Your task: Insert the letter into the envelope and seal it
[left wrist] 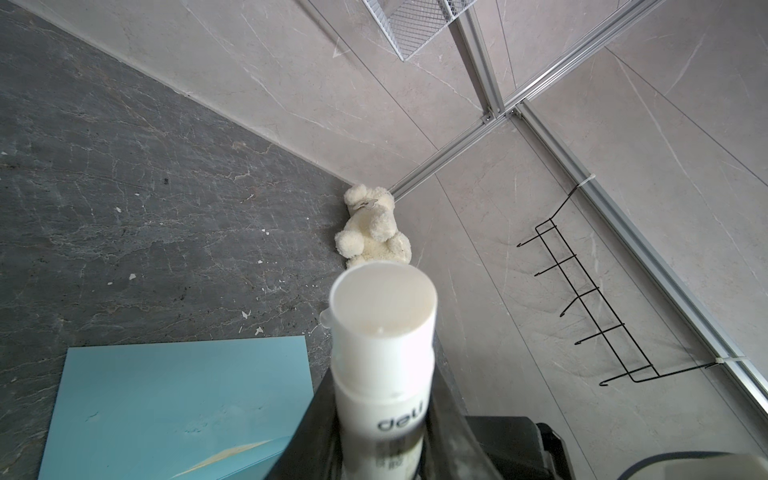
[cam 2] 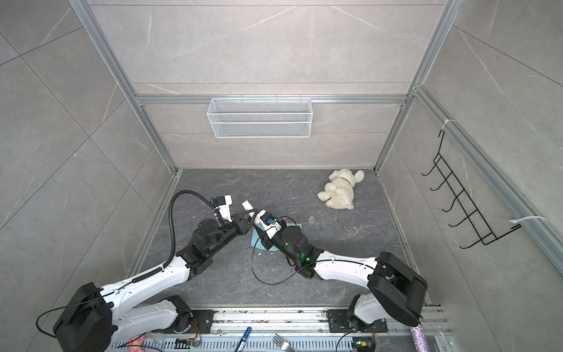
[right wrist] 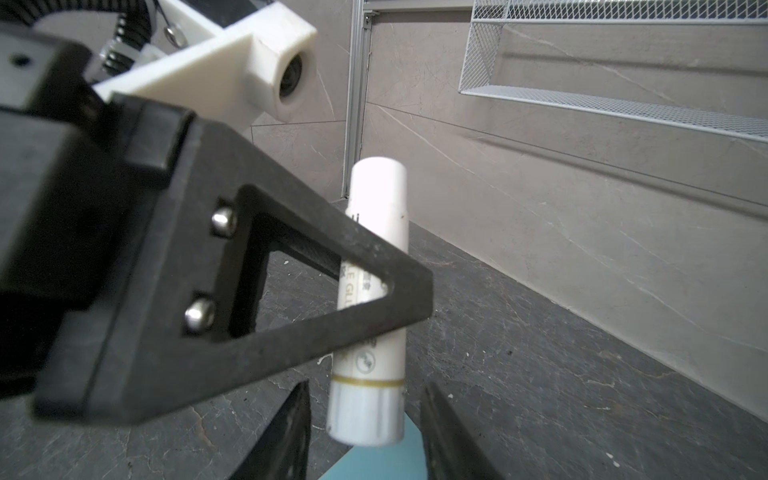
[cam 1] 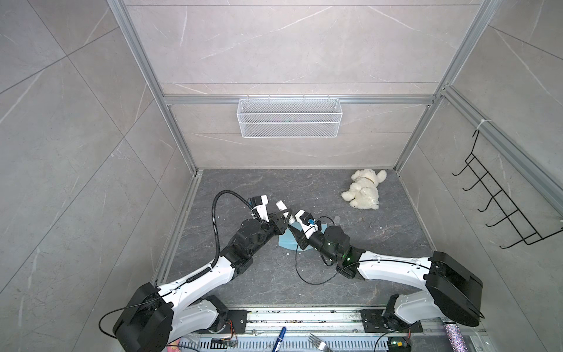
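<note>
Where glue stick (right wrist: 380,195) hangs by envelope (left wrist: 166,395), plush bear (cam 1: 364,189) beyond

I log: envelope (left wrist: 178,407), plain light blue; glue stick (right wrist: 380,199), white, gold band, dark print; plush bear (cam 1: 364,189), cream; desk (cam 1: 396,219), dark grey, pale veining; mesh basket (cam 1: 289,117), white.

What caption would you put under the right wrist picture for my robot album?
Left gripper holds a white glue stick, its end between the right gripper's open jaws, near the blue envelope.
</note>
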Action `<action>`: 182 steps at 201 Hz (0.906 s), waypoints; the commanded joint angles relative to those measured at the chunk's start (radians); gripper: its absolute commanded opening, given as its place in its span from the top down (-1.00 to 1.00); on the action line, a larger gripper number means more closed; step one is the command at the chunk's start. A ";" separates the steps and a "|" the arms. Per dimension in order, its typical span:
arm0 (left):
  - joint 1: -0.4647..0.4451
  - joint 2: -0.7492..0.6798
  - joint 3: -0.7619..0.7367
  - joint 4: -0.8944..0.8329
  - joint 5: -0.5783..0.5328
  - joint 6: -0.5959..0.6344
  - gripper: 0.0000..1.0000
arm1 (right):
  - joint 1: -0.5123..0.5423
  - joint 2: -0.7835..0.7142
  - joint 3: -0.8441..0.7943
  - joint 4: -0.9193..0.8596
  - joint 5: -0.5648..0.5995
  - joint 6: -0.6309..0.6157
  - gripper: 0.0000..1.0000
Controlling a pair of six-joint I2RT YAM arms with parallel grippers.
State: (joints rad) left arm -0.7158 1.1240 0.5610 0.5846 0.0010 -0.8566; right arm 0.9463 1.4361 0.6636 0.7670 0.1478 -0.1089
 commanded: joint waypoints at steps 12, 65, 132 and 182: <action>-0.006 -0.027 0.029 0.066 -0.015 0.008 1.00 | 0.006 0.008 -0.010 0.048 0.021 -0.010 0.17; -0.005 -0.020 0.026 0.066 -0.005 0.002 1.00 | 0.006 0.010 -0.004 0.052 0.008 -0.009 0.46; -0.005 -0.012 0.015 0.103 0.027 0.025 1.00 | 0.007 -0.011 0.002 0.018 -0.075 -0.002 0.95; -0.005 -0.013 -0.021 0.234 0.164 0.158 1.00 | -0.029 -0.081 0.038 -0.126 -0.249 0.047 1.00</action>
State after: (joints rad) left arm -0.7132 1.1244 0.5426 0.6495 0.0444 -0.8059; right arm 0.9302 1.4071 0.6643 0.7486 0.0948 -0.1009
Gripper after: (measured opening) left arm 0.269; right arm 0.244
